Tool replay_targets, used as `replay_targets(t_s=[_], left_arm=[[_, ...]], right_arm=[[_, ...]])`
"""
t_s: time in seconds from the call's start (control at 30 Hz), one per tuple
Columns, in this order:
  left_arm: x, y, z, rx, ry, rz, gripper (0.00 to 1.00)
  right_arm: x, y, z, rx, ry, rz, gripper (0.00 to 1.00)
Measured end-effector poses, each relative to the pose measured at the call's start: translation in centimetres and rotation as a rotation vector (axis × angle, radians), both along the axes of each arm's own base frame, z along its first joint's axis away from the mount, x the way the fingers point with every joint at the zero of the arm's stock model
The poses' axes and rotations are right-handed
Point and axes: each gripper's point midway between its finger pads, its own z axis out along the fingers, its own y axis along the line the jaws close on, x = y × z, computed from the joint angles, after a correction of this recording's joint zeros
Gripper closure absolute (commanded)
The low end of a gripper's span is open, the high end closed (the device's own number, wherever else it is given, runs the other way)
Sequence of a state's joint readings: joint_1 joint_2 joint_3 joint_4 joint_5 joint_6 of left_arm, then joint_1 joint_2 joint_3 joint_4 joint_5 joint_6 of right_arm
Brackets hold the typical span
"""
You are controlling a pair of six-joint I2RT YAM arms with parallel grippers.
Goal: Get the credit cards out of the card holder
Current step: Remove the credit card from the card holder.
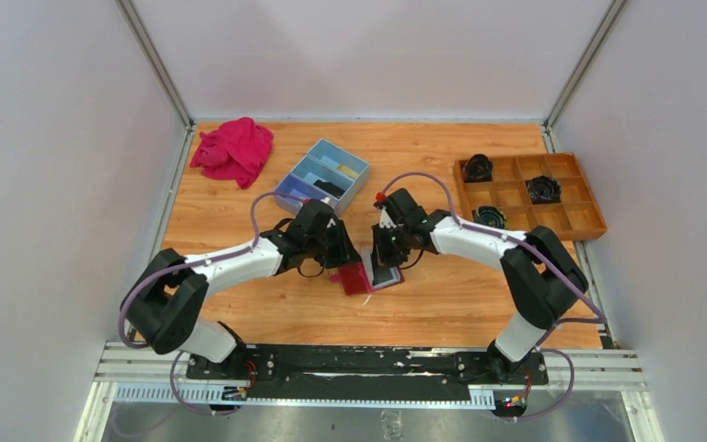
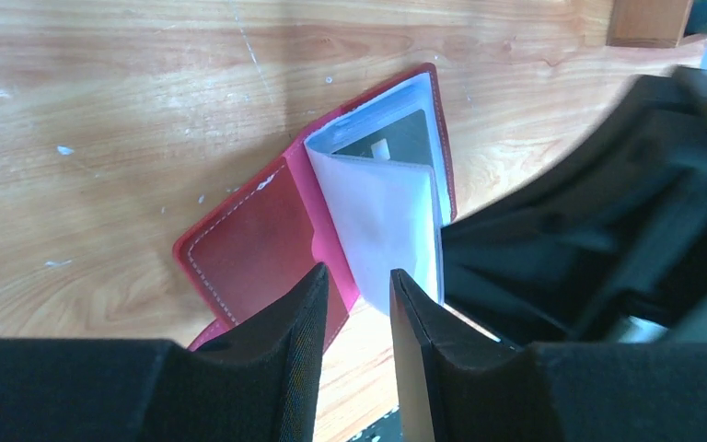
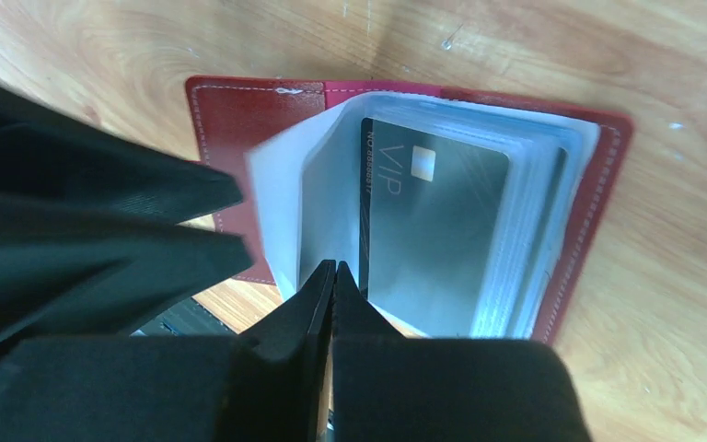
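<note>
The dark red card holder (image 1: pixel 357 279) lies open on the table between both grippers. In the right wrist view its cover (image 3: pixel 239 115) holds a stack of grey see-through pockets, with a grey "VIP" credit card (image 3: pixel 433 230) in the top one. A whitish pocket leaf (image 2: pixel 382 216) stands half raised. My left gripper (image 2: pixel 359 276) is open, low over the holder's far edge, one finger over the red cover and one over the leaf. My right gripper (image 3: pixel 334 267) is shut, its tips against the pocket fold beside the card's left edge. Other cards are hidden in the pockets.
A bright pink cloth (image 1: pixel 235 150) lies at the back left. A blue three-compartment box (image 1: pixel 342 152) stands behind the left gripper. A wooden divided tray (image 1: pixel 534 234) with black round parts stands at the right. The two grippers are very close together.
</note>
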State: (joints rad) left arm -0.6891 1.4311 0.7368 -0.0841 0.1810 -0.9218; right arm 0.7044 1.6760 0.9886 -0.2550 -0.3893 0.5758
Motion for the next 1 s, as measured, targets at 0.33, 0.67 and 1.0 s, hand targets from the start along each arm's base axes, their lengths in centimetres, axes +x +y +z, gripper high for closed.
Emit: replay_targets(t_s=[0.33,0.67,1.0], left_arm=[[0.5,-1.4,-1.8,-0.008,0.052,-0.024,0.65],[1.6,-2.1,3.8,-0.101,-0.076,-0.019,0.55],[2.3,-1.9,5.5,-0.128,-0.088,0.047,0.59]], right_arm=[[2.6,-3.1,1.9,-0.006,-0.085,-0.09,1.0],[1.6,-2.5,0.5,0.017,-0.012,-0.029,1.0],[-0.5,1.7,0.0,0.103,0.037,0.088,1.0]])
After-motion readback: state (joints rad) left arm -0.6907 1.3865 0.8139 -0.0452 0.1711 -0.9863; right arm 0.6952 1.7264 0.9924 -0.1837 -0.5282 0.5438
